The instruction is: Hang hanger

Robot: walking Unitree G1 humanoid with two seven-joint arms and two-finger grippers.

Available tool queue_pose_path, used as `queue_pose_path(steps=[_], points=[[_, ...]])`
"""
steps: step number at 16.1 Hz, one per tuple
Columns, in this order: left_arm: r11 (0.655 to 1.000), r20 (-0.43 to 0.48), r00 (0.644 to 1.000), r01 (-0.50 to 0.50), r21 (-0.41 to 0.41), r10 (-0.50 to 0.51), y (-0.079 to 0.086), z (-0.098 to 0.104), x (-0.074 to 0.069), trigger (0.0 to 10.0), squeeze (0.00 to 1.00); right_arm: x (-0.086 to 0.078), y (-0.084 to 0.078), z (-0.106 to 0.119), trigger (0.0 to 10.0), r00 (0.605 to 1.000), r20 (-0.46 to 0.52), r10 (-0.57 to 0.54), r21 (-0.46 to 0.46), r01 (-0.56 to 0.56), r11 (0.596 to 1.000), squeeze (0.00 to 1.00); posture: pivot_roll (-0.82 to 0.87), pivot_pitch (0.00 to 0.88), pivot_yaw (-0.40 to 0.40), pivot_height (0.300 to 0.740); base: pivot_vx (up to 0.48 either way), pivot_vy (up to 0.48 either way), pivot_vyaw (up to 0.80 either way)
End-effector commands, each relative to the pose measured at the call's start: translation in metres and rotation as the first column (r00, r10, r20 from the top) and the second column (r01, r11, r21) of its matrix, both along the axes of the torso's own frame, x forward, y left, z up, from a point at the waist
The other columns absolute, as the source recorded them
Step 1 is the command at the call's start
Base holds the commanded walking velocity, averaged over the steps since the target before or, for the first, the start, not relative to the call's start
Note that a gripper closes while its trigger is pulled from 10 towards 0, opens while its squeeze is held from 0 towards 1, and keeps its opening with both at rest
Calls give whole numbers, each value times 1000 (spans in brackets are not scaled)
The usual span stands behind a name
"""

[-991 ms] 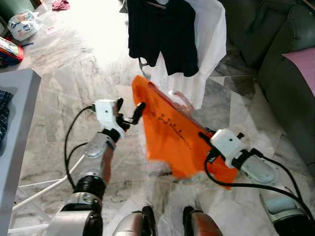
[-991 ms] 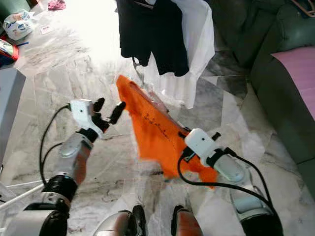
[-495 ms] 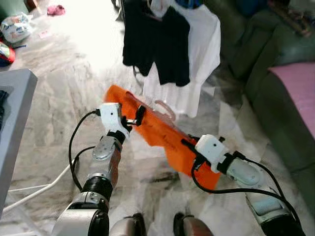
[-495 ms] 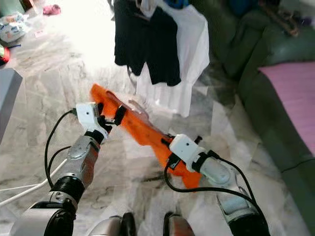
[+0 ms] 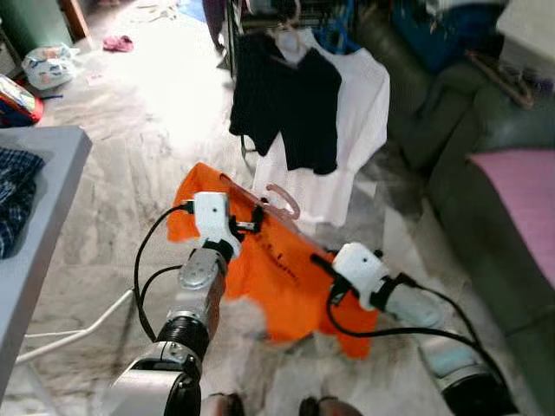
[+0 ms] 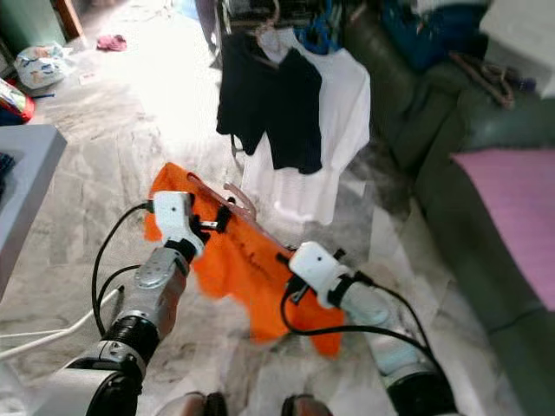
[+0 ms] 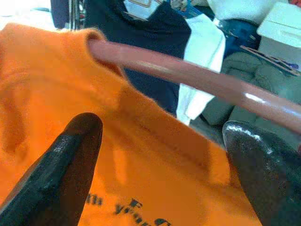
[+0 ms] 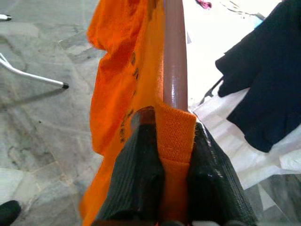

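Orange shirt (image 5: 260, 269) on a reddish-brown hanger (image 5: 282, 198) is carried between both arms over the marble floor (image 5: 130, 156), short of the clothes rack (image 5: 286, 13) where a black shirt (image 5: 286, 108) and white shirt (image 5: 360, 130) hang.

Head views: left gripper (image 5: 253, 218) sits at the hanger's far-left end by the hook; right gripper (image 5: 319, 262) is at the near shoulder.

Left wrist view: its fingers (image 7: 70, 160) are spread wide, hanger bar and cloth between them, not visibly pinched.

Right wrist view: the fingers (image 8: 141, 169) are clamped tight on the hanger end through the orange cloth.

Step looks like transport to the rack. Next move likely calls for lifting the hook up and over the rail beside the hung shirts.
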State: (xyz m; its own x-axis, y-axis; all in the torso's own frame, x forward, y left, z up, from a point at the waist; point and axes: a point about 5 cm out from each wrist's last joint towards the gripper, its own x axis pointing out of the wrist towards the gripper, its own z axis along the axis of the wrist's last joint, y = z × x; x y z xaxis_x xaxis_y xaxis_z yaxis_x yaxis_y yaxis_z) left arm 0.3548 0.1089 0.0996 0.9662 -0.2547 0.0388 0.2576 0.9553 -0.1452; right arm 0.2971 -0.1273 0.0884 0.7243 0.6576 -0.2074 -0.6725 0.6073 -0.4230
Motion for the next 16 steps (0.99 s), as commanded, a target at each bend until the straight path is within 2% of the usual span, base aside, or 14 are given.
queue_pose_path(steps=[1,2,4,6,8,10,11,12,14,16], points=[[1000,-4,1000,-23,17,23,4,-5,-3,10000,0,4,11,2,10000,999,9,38,14,-38,999,0,0,50,-61,740,0,0,0],[999,-10,999,-51,18,51,9,-8,-4,10000,0,3,15,-4,10000,999,-4,51,6,-51,999,0,12,64,-51,740,0,0,0],[990,-11,990,-141,-31,141,22,-8,-6,10000,0,2,24,-5,10000,998,-5,68,1,-68,998,0,22,108,-44,740,0,0,0],[988,6,988,-154,-26,154,24,-10,-10,10000,0,8,15,-6,10000,1000,-7,13,-13,-14,1000,0,48,136,-52,740,0,0,0],[990,73,987,-140,0,140,26,-5,-14,10000,0,17,-1,-1,10000,998,20,-62,-25,62,998,0,44,149,-48,740,0,0,0],[988,-9,989,-147,37,148,35,-22,-20,10000,0,24,-13,5,10000,983,60,-174,-4,175,985,0,16,146,-41,740,0,0,0],[990,-9,991,-135,43,135,35,-21,-19,10000,0,26,-16,11,10000,976,74,-206,32,204,978,0,19,163,-32,740,0,0,0],[991,9,995,-97,96,97,34,-20,-18,10000,0,26,-18,16,10000,969,85,-232,84,225,971,0,18,161,-24,740,0,0,0],[991,-1,994,-109,81,109,38,-18,-16,10000,0,24,-20,13,10000,974,90,-208,44,205,978,0,2,179,-3,740,0,0,0],[994,-1,996,-85,69,86,34,-15,-13,10000,0,15,-19,7,10000,987,54,-151,51,148,988,0,1,178,13,740,0,0,0]])
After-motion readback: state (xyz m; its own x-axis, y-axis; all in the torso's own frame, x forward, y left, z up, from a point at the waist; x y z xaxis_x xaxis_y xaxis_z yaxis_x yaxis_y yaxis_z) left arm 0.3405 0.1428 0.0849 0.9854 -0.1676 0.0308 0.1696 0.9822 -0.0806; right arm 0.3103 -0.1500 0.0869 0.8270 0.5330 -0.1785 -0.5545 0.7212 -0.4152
